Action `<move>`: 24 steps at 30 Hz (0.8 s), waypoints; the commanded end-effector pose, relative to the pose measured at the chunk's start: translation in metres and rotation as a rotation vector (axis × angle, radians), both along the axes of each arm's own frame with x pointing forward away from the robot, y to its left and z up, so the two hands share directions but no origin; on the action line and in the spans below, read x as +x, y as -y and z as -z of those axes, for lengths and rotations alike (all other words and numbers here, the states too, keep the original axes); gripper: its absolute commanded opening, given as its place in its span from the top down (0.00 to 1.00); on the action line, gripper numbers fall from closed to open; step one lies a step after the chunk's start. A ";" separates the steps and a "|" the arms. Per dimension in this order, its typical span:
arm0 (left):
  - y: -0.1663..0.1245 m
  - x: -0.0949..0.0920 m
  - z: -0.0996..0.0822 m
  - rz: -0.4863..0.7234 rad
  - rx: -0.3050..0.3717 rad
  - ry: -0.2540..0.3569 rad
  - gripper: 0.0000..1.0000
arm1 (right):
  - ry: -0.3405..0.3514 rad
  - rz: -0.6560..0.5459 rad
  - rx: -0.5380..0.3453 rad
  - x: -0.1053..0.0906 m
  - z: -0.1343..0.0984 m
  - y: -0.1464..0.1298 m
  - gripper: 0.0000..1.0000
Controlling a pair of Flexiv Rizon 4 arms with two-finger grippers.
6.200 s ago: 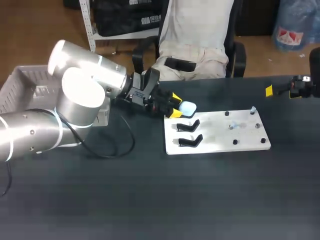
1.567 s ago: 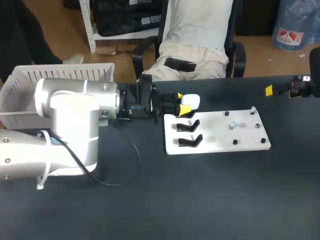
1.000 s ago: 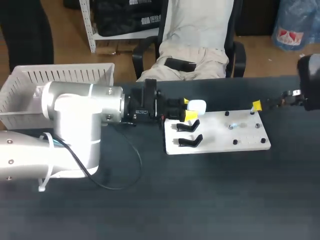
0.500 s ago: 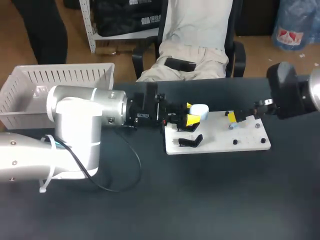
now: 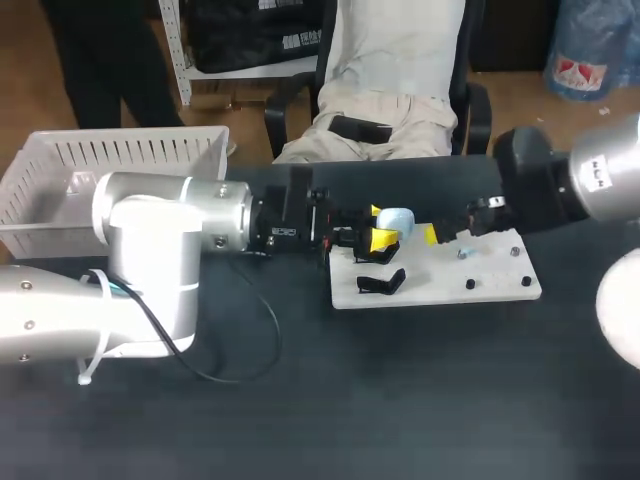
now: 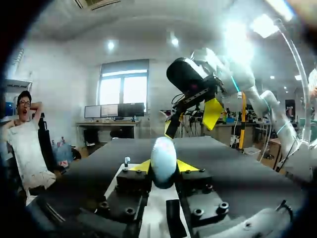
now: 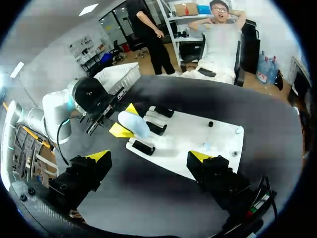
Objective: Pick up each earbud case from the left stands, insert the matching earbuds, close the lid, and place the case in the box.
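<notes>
Pinching the pale blue earbud case (image 5: 397, 219) between its yellow tips, your left gripper (image 5: 380, 231) is holding it just above the black stands (image 5: 380, 283) at the white board's (image 5: 490, 282) left end. Your right gripper (image 7: 149, 155) is hanging wide open nearby, over the board. The white basket (image 5: 60, 165) is sitting behind your left arm.

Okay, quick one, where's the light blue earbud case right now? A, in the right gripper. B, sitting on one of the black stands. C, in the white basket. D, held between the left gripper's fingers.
D: the earbud case is clamped from both sides between the yellow tips of the left gripper, while the right gripper is open with nothing in it.
</notes>
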State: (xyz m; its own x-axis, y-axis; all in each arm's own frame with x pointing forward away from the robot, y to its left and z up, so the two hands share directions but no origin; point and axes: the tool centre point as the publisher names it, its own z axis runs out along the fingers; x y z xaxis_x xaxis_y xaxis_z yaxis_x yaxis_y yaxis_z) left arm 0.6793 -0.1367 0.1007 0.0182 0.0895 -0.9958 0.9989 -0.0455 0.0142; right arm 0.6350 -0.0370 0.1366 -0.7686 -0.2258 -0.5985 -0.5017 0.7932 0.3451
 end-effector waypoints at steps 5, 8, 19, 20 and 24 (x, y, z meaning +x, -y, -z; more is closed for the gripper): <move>0.000 -0.001 0.002 -0.007 -0.005 0.015 1.00 | -0.034 -0.030 0.005 0.013 0.004 -0.014 0.00; 0.000 -0.001 0.002 -0.007 -0.005 0.015 1.00 | -0.040 -0.038 0.000 0.014 0.006 -0.017 0.00; 0.000 -0.001 0.002 -0.007 -0.005 0.015 1.00 | -0.054 -0.055 -0.036 0.022 0.015 -0.025 0.00; 0.000 -0.001 0.002 -0.007 -0.005 0.015 1.00 | -0.056 -0.055 -0.038 0.023 0.015 -0.025 0.00; 0.000 -0.001 0.002 -0.007 -0.005 0.015 1.00 | -0.061 -0.055 -0.048 0.026 0.018 -0.026 0.00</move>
